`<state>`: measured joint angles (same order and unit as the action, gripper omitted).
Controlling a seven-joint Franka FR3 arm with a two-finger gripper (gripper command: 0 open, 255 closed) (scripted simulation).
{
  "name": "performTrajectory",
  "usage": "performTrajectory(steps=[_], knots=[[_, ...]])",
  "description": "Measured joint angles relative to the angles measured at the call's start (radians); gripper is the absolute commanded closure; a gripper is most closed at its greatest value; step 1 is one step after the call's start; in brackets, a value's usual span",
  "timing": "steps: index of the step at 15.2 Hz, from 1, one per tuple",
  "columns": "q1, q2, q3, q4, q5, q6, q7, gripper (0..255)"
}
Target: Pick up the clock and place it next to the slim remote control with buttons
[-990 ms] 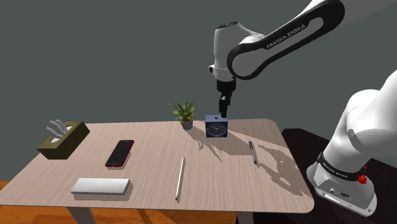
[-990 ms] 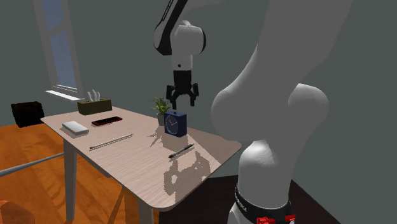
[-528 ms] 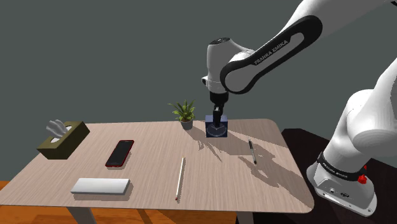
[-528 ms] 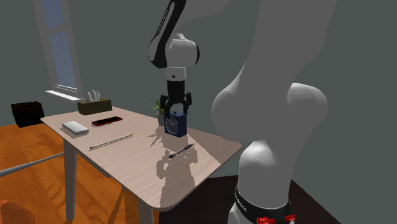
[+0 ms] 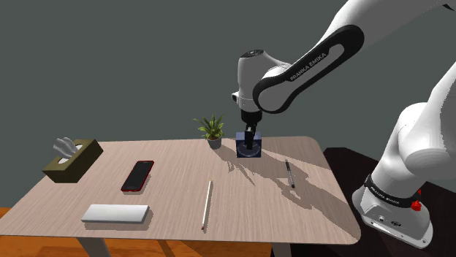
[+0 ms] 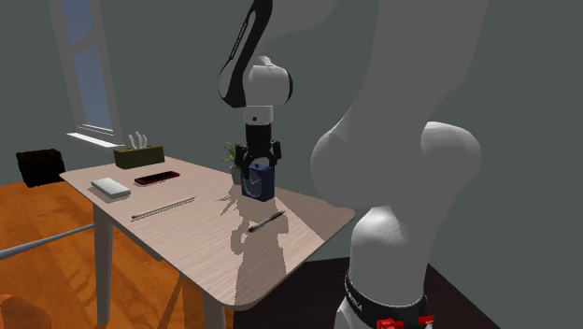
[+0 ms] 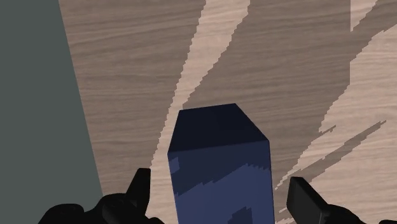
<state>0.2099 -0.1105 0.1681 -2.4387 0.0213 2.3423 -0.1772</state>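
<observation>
Jaws stand apart, one on each side of the dark blue clock (image 7: 219,159) without touching it. We judge the gripper (image 5: 249,136) sits low around the case so that closing will catch its flat sides. Across the table (image 5: 183,164) from the shoulder view's left: tissue box (image 5: 73,159), a pale flat slab (image 5: 115,213) near the front edge (probably the remote), black phone (image 5: 138,175), thin stick (image 5: 207,205), potted plant (image 5: 212,130), then the clock upright by the far edge, and a pen (image 5: 290,174). Reaching the slab does not mean lifting over the stick.
</observation>
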Motion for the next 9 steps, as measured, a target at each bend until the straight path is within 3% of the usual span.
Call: performTrajectory(steps=[2,3,9], knots=[[0.0,0.0,0.0,0.0,0.0,0.0,0.0,0],[0.0,0.0,0.0,0.0,0.0,0.0,0.0,255],[0.001,0.0,0.001,0.0,0.0,0.0,0.0,255]])
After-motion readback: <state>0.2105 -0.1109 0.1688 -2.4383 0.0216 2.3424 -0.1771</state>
